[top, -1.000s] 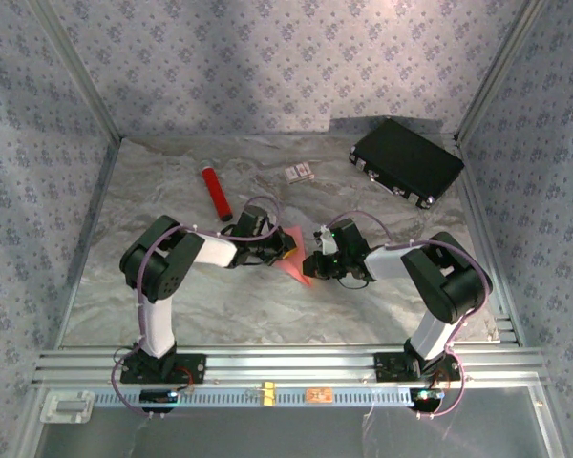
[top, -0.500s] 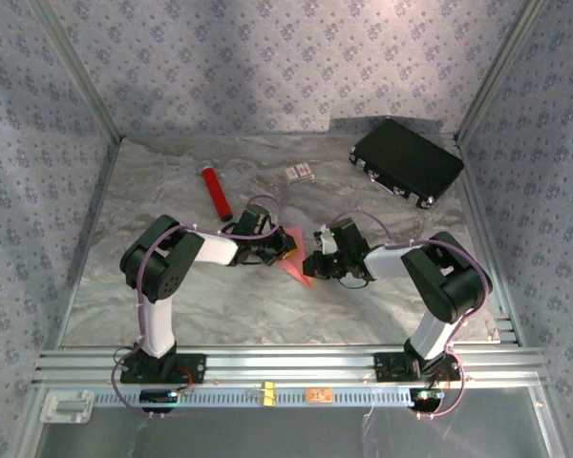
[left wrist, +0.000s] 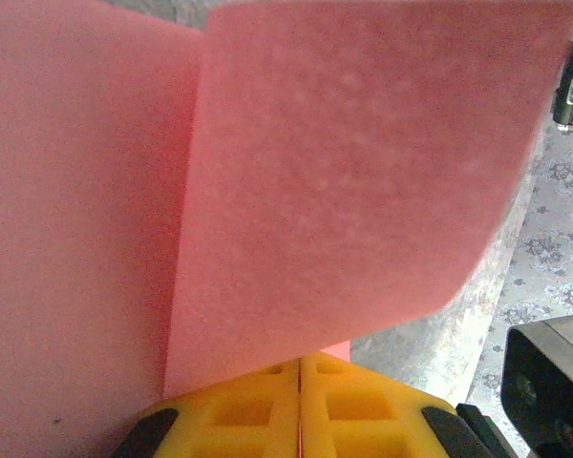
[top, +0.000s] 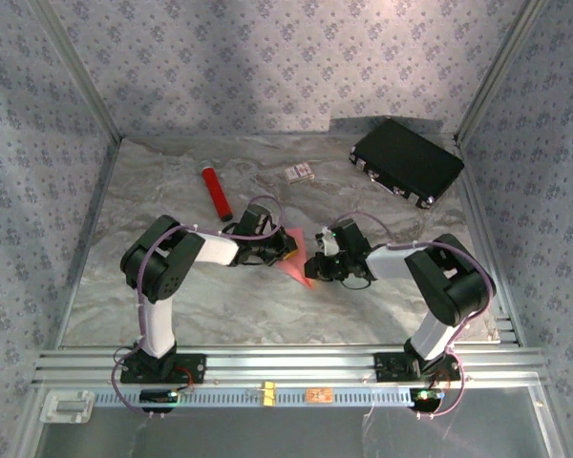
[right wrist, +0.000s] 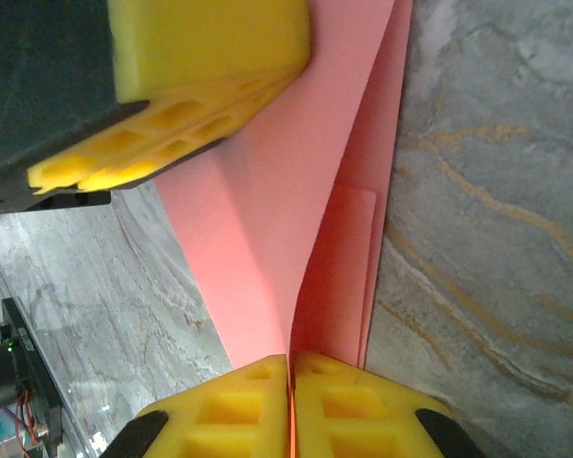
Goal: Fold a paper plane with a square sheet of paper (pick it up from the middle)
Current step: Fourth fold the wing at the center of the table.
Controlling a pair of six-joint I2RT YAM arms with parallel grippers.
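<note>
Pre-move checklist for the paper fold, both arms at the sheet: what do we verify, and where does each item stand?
1. Left gripper shut on the pink paper: ok.
2. Right gripper shut on the same paper: ok.
3. Fold started, layers overlapping: ok, seen in both wrist views.
4. Edges lined up along the fold: cannot tell.
5. Grippers apart from each other: ok, paper spans the gap in the right wrist view.
6. Red cylinder and black case away from the work spot: ok, both sit farther back.
</note>
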